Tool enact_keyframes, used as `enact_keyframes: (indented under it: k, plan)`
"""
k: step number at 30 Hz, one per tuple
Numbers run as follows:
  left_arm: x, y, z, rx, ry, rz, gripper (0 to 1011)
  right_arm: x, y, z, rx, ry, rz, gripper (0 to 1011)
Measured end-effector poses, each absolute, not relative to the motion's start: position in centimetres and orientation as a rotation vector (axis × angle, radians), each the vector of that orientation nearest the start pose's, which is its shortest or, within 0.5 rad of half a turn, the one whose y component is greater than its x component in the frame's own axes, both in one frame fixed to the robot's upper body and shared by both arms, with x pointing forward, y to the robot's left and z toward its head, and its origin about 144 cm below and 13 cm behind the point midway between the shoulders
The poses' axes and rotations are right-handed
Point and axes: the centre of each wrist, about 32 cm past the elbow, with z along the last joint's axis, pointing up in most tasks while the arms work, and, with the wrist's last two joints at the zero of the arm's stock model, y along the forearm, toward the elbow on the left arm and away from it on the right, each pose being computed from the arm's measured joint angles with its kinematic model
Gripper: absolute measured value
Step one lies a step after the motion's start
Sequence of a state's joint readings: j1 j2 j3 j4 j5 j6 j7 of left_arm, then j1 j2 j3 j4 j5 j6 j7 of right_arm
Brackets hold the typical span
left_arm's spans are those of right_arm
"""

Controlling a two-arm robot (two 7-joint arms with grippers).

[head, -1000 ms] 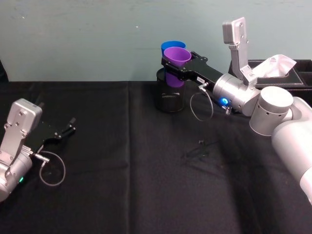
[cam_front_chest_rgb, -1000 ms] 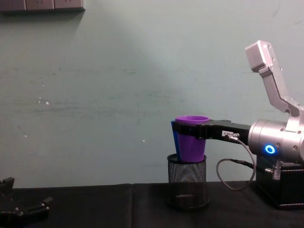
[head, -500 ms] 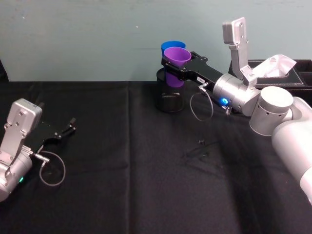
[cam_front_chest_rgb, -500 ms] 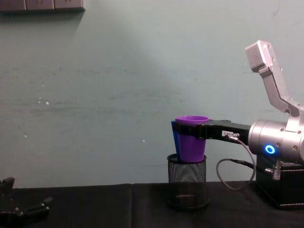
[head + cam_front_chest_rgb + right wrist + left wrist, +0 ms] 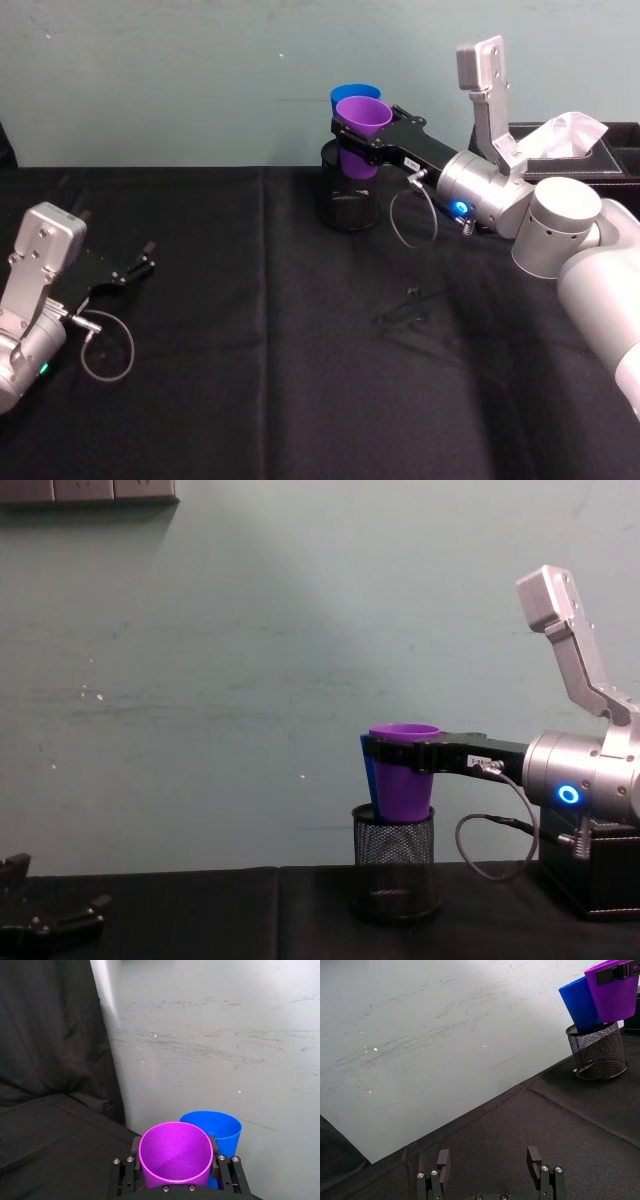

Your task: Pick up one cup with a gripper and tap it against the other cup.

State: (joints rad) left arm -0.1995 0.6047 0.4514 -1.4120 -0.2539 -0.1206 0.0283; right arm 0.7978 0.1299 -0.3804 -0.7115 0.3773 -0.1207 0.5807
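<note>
The purple cup (image 5: 361,128) is held upright in my right gripper (image 5: 352,133), whose flat black fingers clamp its upper wall; the same cup (image 5: 174,1155) (image 5: 403,780) (image 5: 615,991) shows in the other views. Directly behind it stands the blue cup (image 5: 352,97) (image 5: 216,1129) (image 5: 580,1003), seated in a black wire-mesh pen holder (image 5: 348,205) (image 5: 394,875). The two cups' sides look pressed together. My left gripper (image 5: 140,268) (image 5: 490,1162) rests open at the table's left, far from the cups.
A black tissue box (image 5: 590,150) with white tissue stands at the back right behind my right arm. A small dark object (image 5: 412,292) lies on the black cloth mid-table. The teal wall (image 5: 200,80) runs just behind the holder.
</note>
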Motion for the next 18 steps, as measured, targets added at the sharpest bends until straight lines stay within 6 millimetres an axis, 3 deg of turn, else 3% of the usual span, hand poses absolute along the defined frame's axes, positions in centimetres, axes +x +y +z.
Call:
enact_keyframes:
  k: [18]
  plan:
    - [48.86,30.97,113.98,0.304,-0.285,1.248,1000,65.63,-21.92,120.37,0.02,0.003,-0.848,748]
